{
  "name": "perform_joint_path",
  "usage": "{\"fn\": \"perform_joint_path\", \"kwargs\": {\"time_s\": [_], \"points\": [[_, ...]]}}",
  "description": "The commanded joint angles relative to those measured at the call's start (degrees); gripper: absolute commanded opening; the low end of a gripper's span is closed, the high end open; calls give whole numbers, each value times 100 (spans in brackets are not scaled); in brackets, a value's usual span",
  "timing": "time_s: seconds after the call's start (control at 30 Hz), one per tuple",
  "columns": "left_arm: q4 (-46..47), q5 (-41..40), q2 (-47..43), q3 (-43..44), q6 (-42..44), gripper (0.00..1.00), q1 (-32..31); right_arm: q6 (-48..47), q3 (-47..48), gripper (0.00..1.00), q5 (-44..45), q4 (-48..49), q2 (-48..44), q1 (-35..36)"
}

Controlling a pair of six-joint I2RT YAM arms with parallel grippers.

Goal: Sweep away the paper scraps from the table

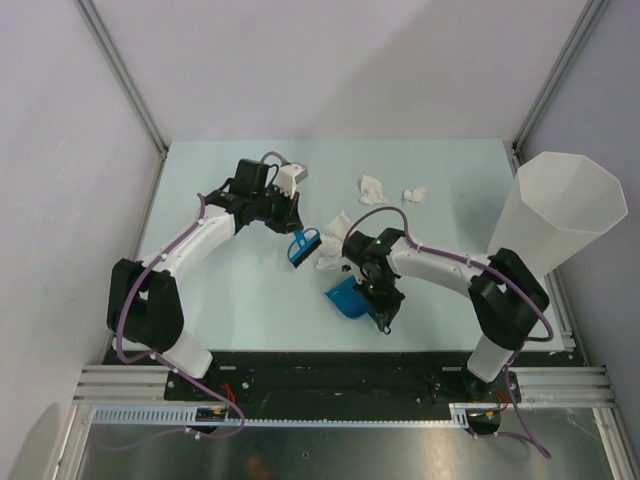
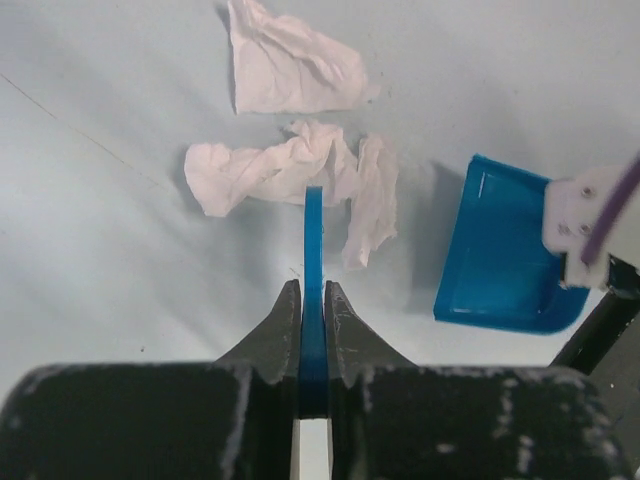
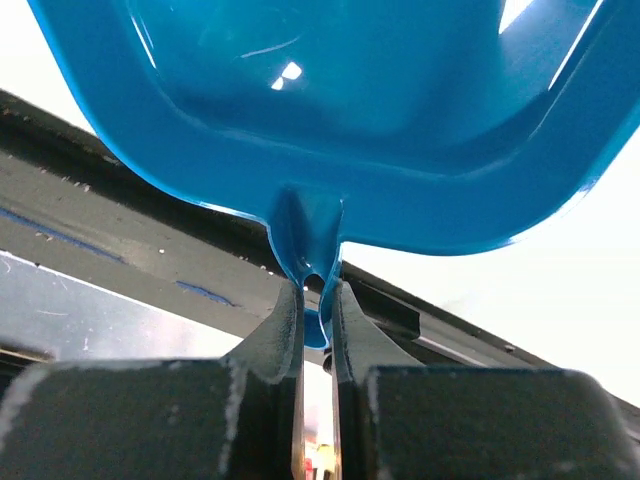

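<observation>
Paper scraps (image 2: 290,165) at brush (image 2: 313,230) tip; left tool (image 2: 313,300) clamps brush, right tool (image 3: 315,300) clamps dustpan (image 3: 330,100).

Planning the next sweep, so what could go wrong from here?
The brush is gripped by a thin edge, so pushing the scraps might twist it. The dustpan sits apart from them, so wads may slide past it. The far scraps lie farther back and could be missed.

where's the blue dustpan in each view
Top external: blue dustpan just below centre.
Left wrist: right of middle, to the right of the paper scraps.
Right wrist: fills the top, handle clamped in the right gripper.
Shared landmark: paper scraps beside the brush, seen in top and left wrist only.
</observation>
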Motion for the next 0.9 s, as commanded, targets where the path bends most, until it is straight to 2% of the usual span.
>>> {"fn": "perform_joint_path", "kwargs": {"time_s": [0.0, 0.13, 0.17, 0.4, 0.6, 0.63, 0.67, 0.87], "points": [[4, -57, 114, -141, 424, 0, 21, -273, 175, 0, -407, -89, 536, -260], [22, 22, 237, -115, 433, 0, 12, -220, 376, 0, -32, 8, 862, -410], [22, 65, 255, -106, 406, 0, 21, -211, 403, 8, 40, 35, 889, -428], [39, 189, 220, -141, 389, 0, 21, 96, 394, 38, 628, 394, 652, -156], [39, 294, 150, -176, 406, 0, 12, 684, 254, 71, 1182, 615, 257, 134], [39, 303, 132, -185, 406, 0, 12, 807, 184, 82, 1374, 650, 152, 178], [39, 329, 123, -194, 415, 0, 12, 1061, 96, 99, 1455, 711, -58, 196], [48, 531, 97, -212, 389, 0, 12, 1730, -932, 98, 1842, 1826, -710, 310]]}}
